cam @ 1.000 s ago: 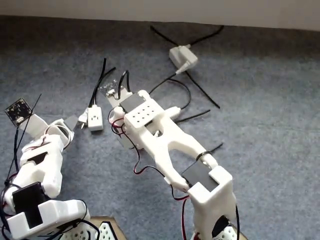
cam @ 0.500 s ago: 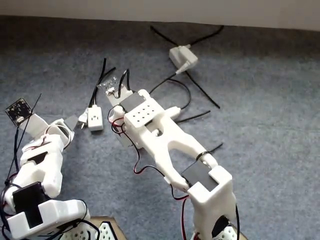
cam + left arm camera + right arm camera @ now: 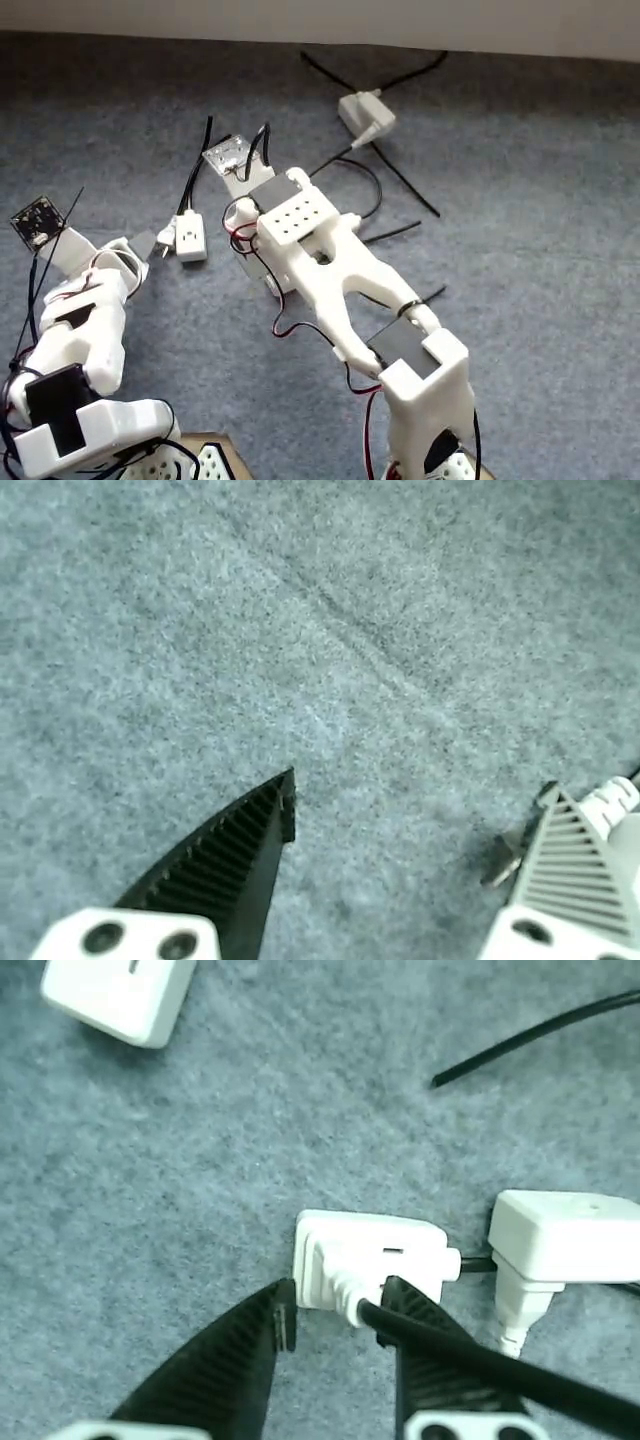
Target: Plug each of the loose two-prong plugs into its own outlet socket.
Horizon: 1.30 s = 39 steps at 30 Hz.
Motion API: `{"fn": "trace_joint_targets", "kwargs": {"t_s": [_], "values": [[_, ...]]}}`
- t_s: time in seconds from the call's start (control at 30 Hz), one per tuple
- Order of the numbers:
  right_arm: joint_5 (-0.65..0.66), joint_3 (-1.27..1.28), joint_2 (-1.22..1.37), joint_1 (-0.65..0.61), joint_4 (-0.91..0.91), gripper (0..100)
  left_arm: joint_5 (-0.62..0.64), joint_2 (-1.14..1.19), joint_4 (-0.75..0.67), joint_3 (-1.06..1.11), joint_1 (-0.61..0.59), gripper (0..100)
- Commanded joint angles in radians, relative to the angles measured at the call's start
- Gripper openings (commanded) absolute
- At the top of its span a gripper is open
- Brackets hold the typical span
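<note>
My right end effector is parted narrowly and holds nothing. A white connector block lies on the grey carpet just at its tips, and the block's black cable crosses one finger. A second white connector lies just beyond it. My left end effector gapes wide, with metal prongs beside one finger.

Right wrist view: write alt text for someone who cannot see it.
The right gripper, fingers apart, sits at the cable end of a white plug on grey carpet, its black cable running back past one finger. A second white plug lies beside it; another white piece and a loose black cable lie farther off.
</note>
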Motion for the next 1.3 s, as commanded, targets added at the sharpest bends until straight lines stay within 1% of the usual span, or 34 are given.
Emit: {"fn": "trace_joint_targets", "kwargs": {"t_s": [0.0, 0.07, 0.3, 0.43, 0.53, 0.83, 0.93, 1.13, 1.27], "values": [[-0.005, 0.008, -0.045, 0.015, -0.059, 0.1, 0.003, -0.007, 0.011, -0.008, 0.013, 36], [-0.005, 0.048, -0.045, 0.015, -0.09, 1.8, 0.003, -0.004, 0.011, -0.008, 0.012, 36], [-0.006, 0.188, -0.047, 0.015, -0.209, 0.8, 0.003, -0.005, 0.011, -0.008, 0.012, 36], [-0.002, 0.28, -0.045, -0.019, -0.252, 0.8, 0.003, -0.002, 0.011, -0.008, 0.012, 36], [-0.002, 0.334, -0.045, -0.047, -0.257, 0.8, 0.003, -0.002, 0.011, -0.008, 0.012, 36], [-0.003, 0.458, -0.045, -0.056, -0.263, 0.8, 0.003, -0.002, 0.011, -0.008, 0.012, 36], [-0.006, 0.466, -0.044, -0.056, -0.308, 0.8, 0.003, -0.002, 0.011, -0.008, 0.013, 36], [-0.025, 0.467, -0.044, -0.056, -0.306, 0.8, 0.003, -0.002, 0.011, -0.007, 0.007, 36], [-0.034, 0.458, 0.001, -0.059, -0.24, 0.8, 0.003, -0.002, 0.011, -0.007, 0.008, 36]]}}
